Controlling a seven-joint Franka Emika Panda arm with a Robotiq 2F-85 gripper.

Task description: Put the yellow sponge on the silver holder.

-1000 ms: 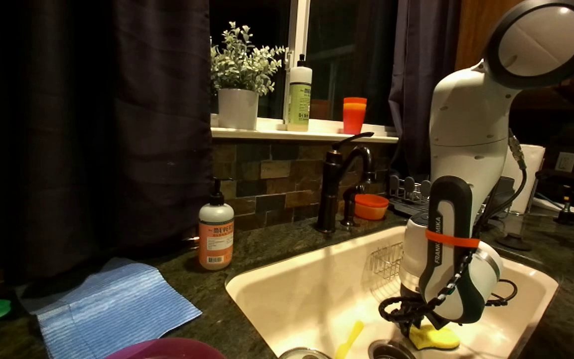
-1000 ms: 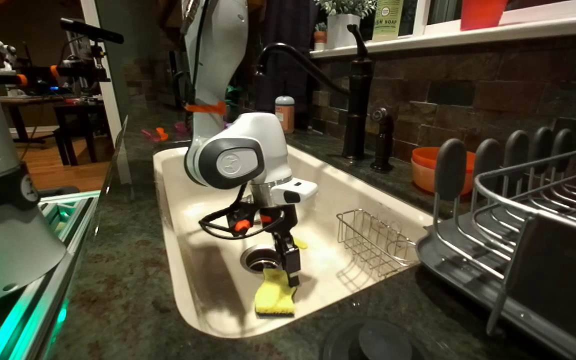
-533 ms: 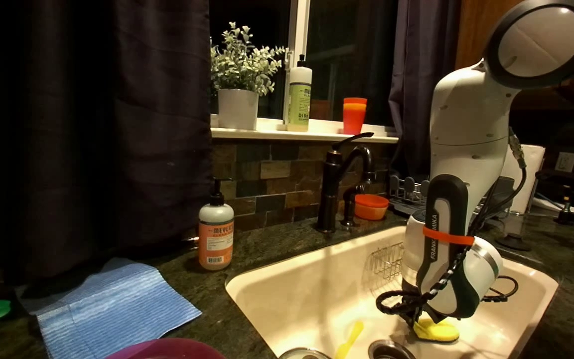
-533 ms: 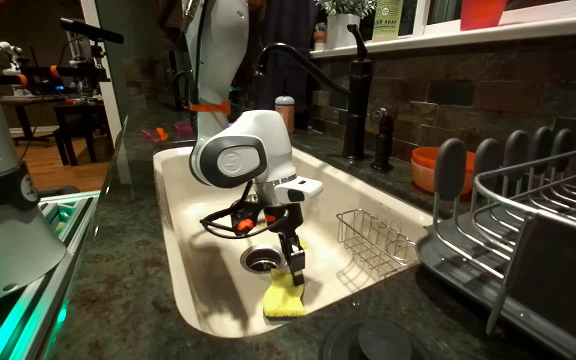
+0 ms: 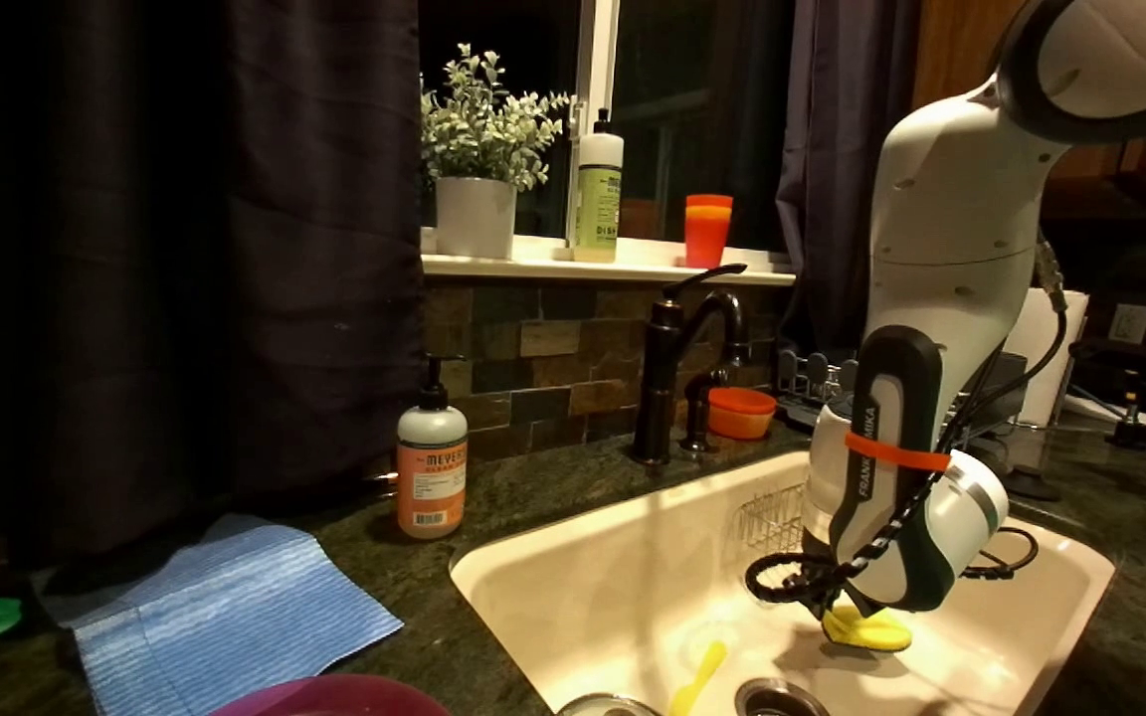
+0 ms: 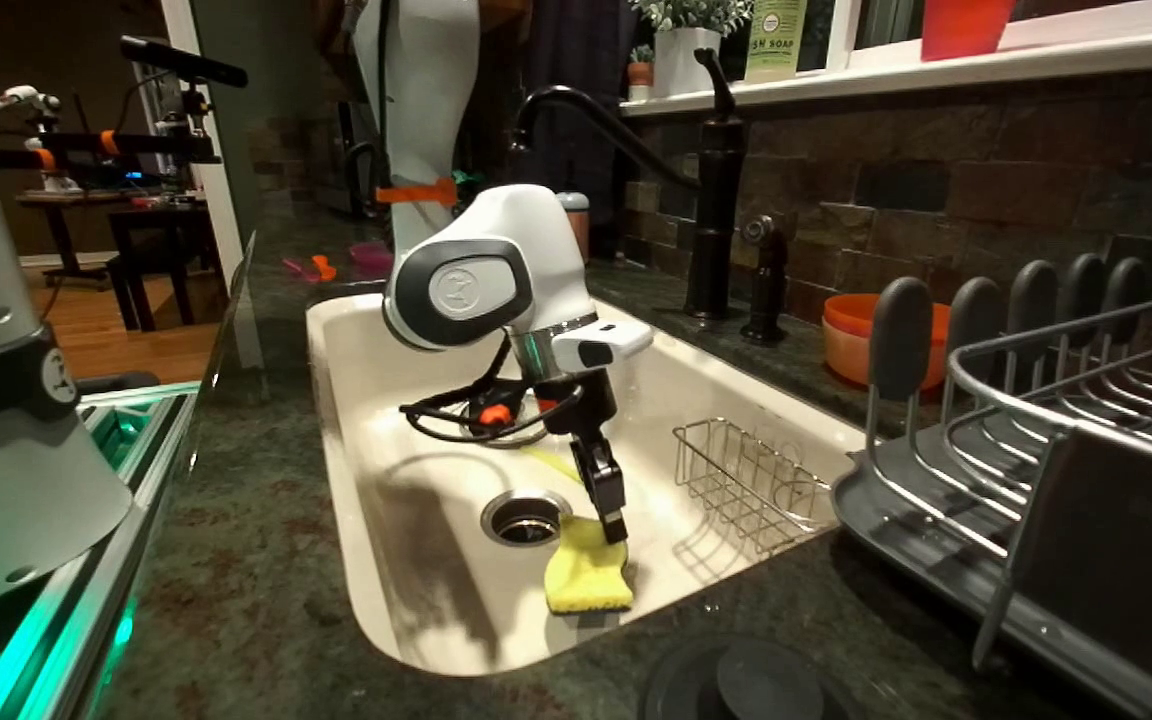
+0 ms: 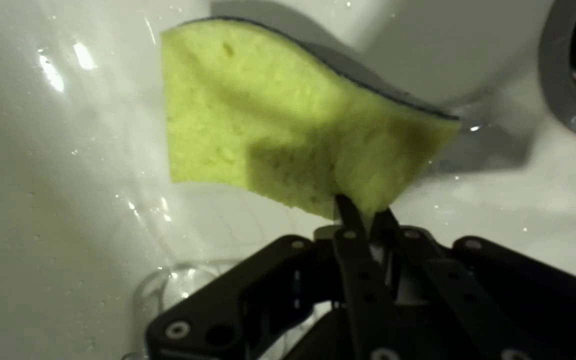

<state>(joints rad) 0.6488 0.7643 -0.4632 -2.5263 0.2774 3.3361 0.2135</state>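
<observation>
A speckled dark stone table (image 6: 246,560) surrounded a smooth cream sink (image 6: 436,640). Low inside it was the small bright-yellow rectangular sponge (image 7: 278,110), soft foam with a thin dark backing; by the look of its shadow it hung just clear of the bottom, near the round metal-rimmed drain (image 6: 526,520). It bowed in a shallow wave, so it was likely light, limp and hard to harm, though heavier and slicker if soaked, which the views did not settle. The hold was on its edge close to one corner; that seemed sound, but the free end would probably droop or swing, and a bite nearer mid-edge would have balanced it better. The black two-fingered gripper (image 7: 365,212) was closed to the thickness of the squeezed foam, gripping that edge and touching nothing else visible. Farther off, apart from the sponge, the small silver wire holder (image 6: 748,486) was at the sink's wall; whether it stood or hung there could not be told. Behind it rose a dark metal faucet (image 6: 716,220).
</observation>
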